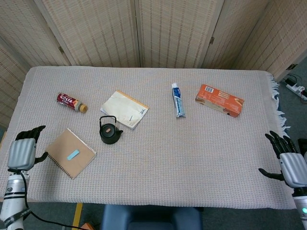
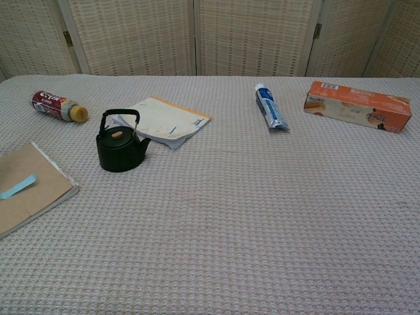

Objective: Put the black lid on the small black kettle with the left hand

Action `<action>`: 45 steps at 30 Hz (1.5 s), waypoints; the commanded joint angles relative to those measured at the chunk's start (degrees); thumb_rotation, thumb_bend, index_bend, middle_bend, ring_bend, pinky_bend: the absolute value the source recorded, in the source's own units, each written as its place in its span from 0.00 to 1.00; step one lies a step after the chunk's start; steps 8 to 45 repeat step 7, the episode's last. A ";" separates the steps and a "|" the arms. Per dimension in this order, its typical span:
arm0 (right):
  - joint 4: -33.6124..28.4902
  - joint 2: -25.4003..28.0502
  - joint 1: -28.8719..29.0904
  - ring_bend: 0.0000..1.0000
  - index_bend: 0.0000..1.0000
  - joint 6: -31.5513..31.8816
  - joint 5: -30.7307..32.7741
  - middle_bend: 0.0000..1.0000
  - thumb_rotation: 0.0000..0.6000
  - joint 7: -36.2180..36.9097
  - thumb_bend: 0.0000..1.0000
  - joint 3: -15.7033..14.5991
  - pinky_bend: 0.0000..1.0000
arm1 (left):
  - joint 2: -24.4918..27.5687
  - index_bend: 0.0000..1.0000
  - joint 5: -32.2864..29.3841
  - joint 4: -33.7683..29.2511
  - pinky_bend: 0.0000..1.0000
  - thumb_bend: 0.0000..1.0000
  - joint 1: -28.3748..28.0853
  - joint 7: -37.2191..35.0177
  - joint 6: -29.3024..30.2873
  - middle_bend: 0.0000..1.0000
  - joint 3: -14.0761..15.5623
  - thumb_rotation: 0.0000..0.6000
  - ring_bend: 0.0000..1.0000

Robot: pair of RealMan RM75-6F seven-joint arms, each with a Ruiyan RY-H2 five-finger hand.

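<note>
Lid (image 2: 117, 134) sits on the kettle (image 2: 120, 152); task looks finished. My left hand (image 1: 22, 152) is raised near-left, fingers spread, empty; right hand (image 1: 289, 166) likewise near-right.

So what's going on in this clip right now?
Nothing is being handled. The small black kettle stands on the table with its lid on and handle upright, between the brown notebook and a cream booklet. The left hand is at the table's left edge, open and empty; the right hand hangs open off the right edge. The lidding job looks finished.
</note>
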 commanded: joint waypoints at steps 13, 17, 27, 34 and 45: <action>-1.29 -1.84 -0.65 0.09 0.04 0.86 1.06 0.05 1.00 -4.61 0.00 -0.15 0.00 | -3.02 0.14 7.07 5.89 0.16 0.18 6.93 -2.20 7.05 0.20 1.81 1.00 0.21; -1.29 -1.84 -0.65 0.09 0.04 0.86 1.06 0.05 1.00 -4.61 0.00 -0.15 0.00 | -3.02 0.14 7.07 5.89 0.16 0.18 6.93 -2.20 7.05 0.20 1.81 1.00 0.21; -1.29 -1.84 -0.65 0.09 0.04 0.86 1.06 0.05 1.00 -4.61 0.00 -0.15 0.00 | -3.02 0.14 7.07 5.89 0.16 0.18 6.93 -2.20 7.05 0.20 1.81 1.00 0.21; -1.29 -1.84 -0.65 0.09 0.04 0.86 1.06 0.05 1.00 -4.61 0.00 -0.15 0.00 | -3.02 0.14 7.07 5.89 0.16 0.18 6.93 -2.20 7.05 0.20 1.81 1.00 0.21; -1.29 -1.84 -0.65 0.09 0.04 0.86 1.06 0.05 1.00 -4.61 0.00 -0.15 0.00 | -3.02 0.14 7.07 5.89 0.16 0.18 6.93 -2.20 7.05 0.20 1.81 1.00 0.21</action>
